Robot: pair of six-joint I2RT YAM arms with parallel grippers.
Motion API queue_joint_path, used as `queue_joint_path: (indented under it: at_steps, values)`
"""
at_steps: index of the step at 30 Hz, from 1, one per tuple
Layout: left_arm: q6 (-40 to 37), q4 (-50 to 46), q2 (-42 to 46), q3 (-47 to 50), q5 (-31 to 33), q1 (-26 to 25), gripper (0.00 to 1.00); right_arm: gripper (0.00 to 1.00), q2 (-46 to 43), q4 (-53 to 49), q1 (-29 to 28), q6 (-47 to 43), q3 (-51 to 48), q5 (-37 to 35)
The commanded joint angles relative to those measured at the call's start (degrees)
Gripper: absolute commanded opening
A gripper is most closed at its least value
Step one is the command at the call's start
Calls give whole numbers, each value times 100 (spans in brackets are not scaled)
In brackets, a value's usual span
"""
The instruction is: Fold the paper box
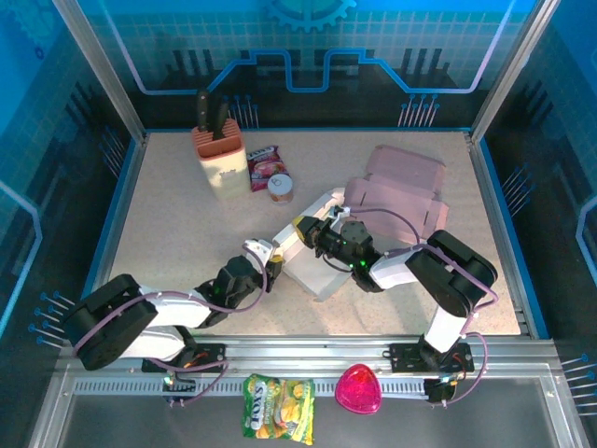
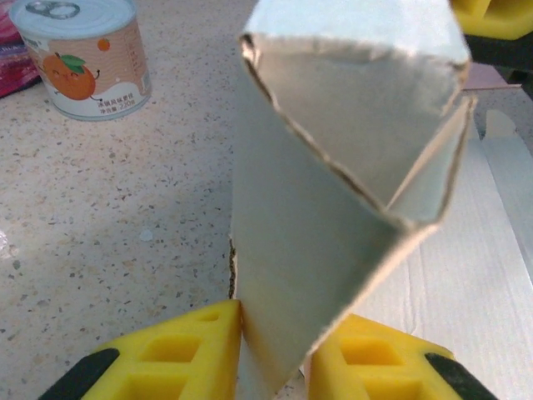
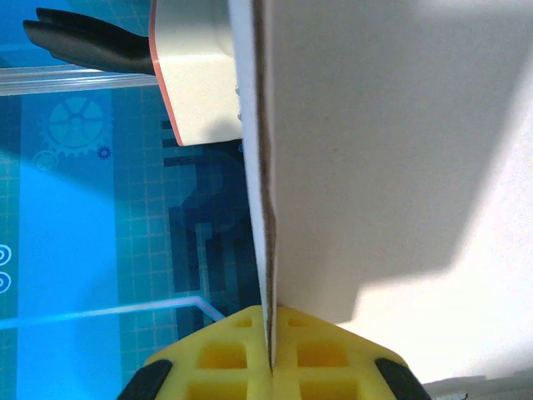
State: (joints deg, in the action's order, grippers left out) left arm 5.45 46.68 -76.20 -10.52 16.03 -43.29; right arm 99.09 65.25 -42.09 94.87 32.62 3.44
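The paper box (image 1: pixel 317 275) sits near the middle of the counter (image 1: pixel 177 233), between the two arms, and we judge it partly folded. From above it reads as a white, half-raised shape, not a closed carton. In the left wrist view one flap stands up and curls into an open triangular pocket, with flat white panels lying beside it on the counter. As we see it, the walls are starting to come up, but the flaps are not tucked and the body is not squared or closed. Most of the folding is left to do.

The left tool (image 2: pixel 279 321) has its yellow fingers slightly open around the lower edge of that upright flap, and the card does not fill the narrow gap between them. The right tool (image 3: pixel 269 321) is pinched fully together on the edge of a white panel, which runs straight up from between its pads. So both tools are at the same box, one at each side.

Our count:
- One white paper box in hand.
- One patch of pink cardboard (image 1: pixel 401 182) lying flat just behind it. We cannot tell whether that is one sheet or two.
- One knife block (image 1: pixel 219 159) with dark handles.
- One can (image 1: pixel 280 188).
- One red packet (image 1: pixel 264 166) beside the can.
- One yellow-green snack bag (image 1: pixel 278 408) and one pink heart-shaped object (image 1: pixel 359 390), both in front of the front rail (image 1: pixel 308 350).
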Motion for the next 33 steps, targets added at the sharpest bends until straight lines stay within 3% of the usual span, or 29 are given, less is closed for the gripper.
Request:
queue_joint_path:
  at_steps: [1,16,33]
  values:
    - [20,451,-257,-209,-117,48,26,0,-36,-111,-147,-33,82,56]
    - [297,158,-86,-241,-144,-69,32,0,133,64,-111,-12,157,30]
    - [558,914,-766,-470,1496,-746,32,0,324,1121,-505,-51,-251,-931]
